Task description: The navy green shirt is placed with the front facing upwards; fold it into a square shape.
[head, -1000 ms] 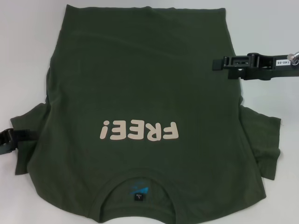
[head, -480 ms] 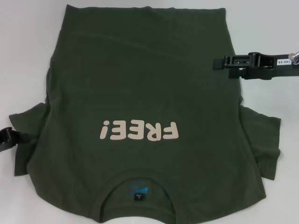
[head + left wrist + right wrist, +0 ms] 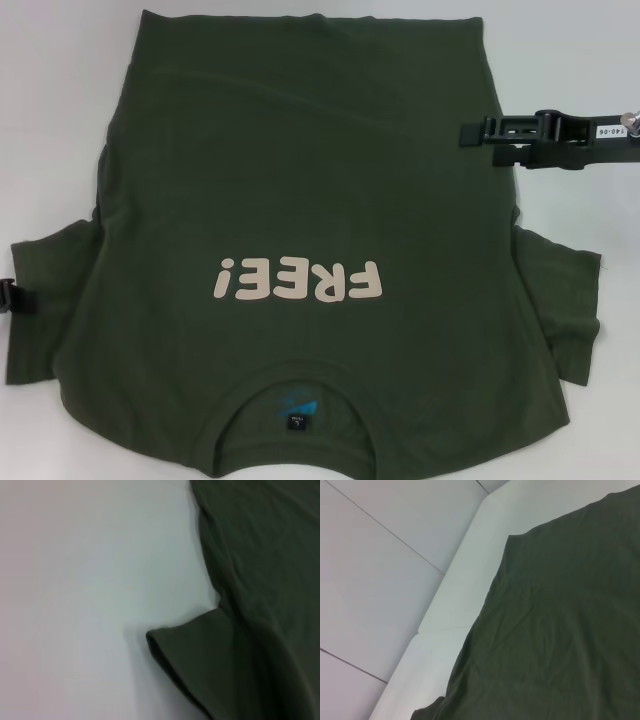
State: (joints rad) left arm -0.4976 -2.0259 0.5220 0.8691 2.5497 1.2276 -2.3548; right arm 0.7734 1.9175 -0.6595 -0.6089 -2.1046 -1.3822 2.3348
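Note:
The navy green shirt (image 3: 300,170) lies front up on the white table (image 3: 50,80), with its collar (image 3: 297,385) nearest me and cream lettering (image 3: 298,280) across the chest. At the picture's far left edge, my left gripper (image 3: 8,298) is shut on the shirt's left sleeve (image 3: 50,300), which is drawn out flat to the left. The left wrist view shows that sleeve (image 3: 200,655) and the shirt's side on the table. My right gripper (image 3: 472,132) reaches in from the right over the shirt's right side edge. The right wrist view looks down on the shirt's cloth (image 3: 560,630).
The right sleeve (image 3: 565,300) lies mostly flat beside the body. White table surface shows on both sides of the shirt and beyond its hem. The right wrist view shows the table's edge (image 3: 455,605) and tiled floor (image 3: 380,580) beyond it.
My left gripper has moved left toward the picture's edge, drawing the left sleeve out with it. The right gripper has hardly moved.

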